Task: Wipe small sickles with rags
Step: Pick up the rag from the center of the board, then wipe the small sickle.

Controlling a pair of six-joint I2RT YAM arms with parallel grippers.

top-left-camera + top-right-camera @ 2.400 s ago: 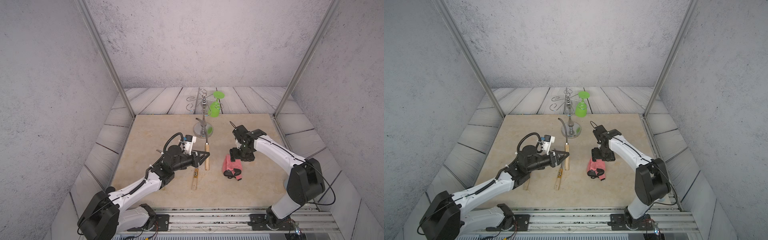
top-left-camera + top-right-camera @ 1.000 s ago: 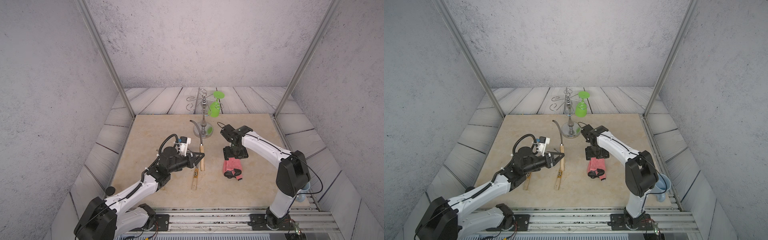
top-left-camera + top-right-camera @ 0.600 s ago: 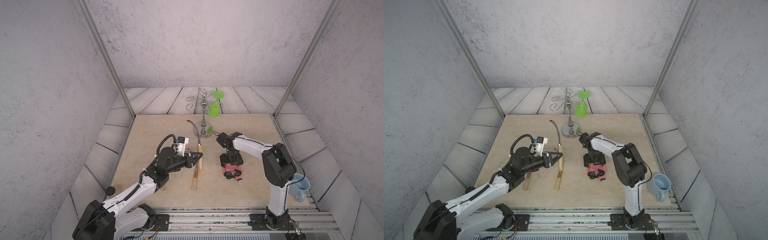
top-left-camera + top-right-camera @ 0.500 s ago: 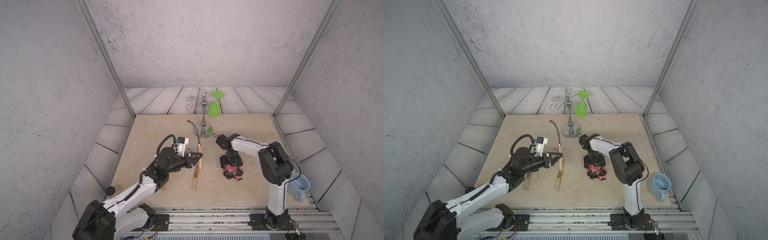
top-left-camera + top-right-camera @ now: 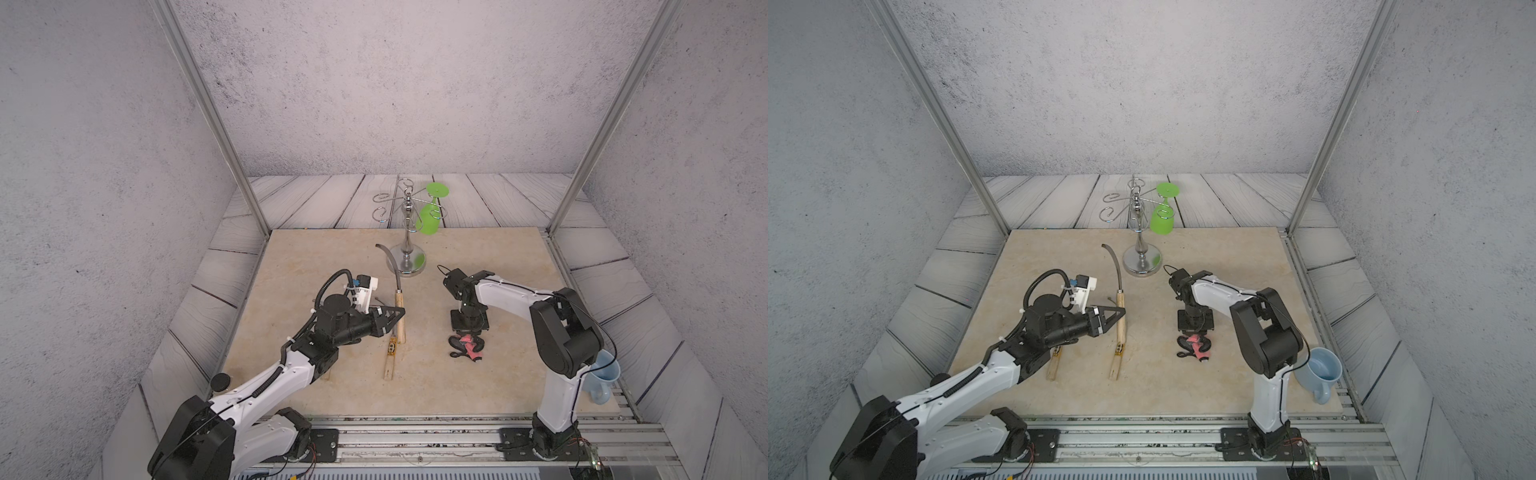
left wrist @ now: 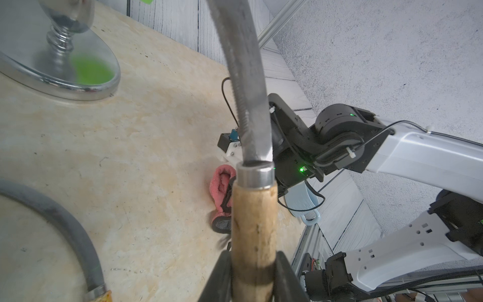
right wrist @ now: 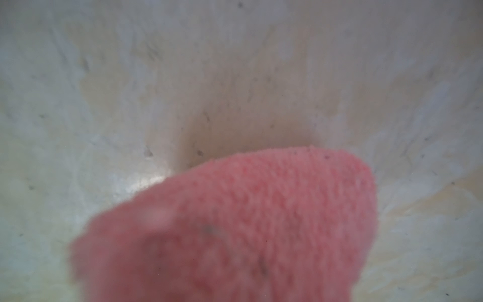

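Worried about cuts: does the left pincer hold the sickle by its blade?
No, the left pincer grips the sickle by its wooden handle.

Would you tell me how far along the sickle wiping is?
Done: nothing visibly wiped. In hand: left gripper clamps the first sickle; right gripper sits on the pink rag, jaws hidden. Left: wiping it, the second sickle and third sickle on the table.

L arm (image 5: 266, 382) stretched fwd, jaws clamped. R arm (image 5: 511, 291) bent inward, wrist pointing straight down, jaws hidden.
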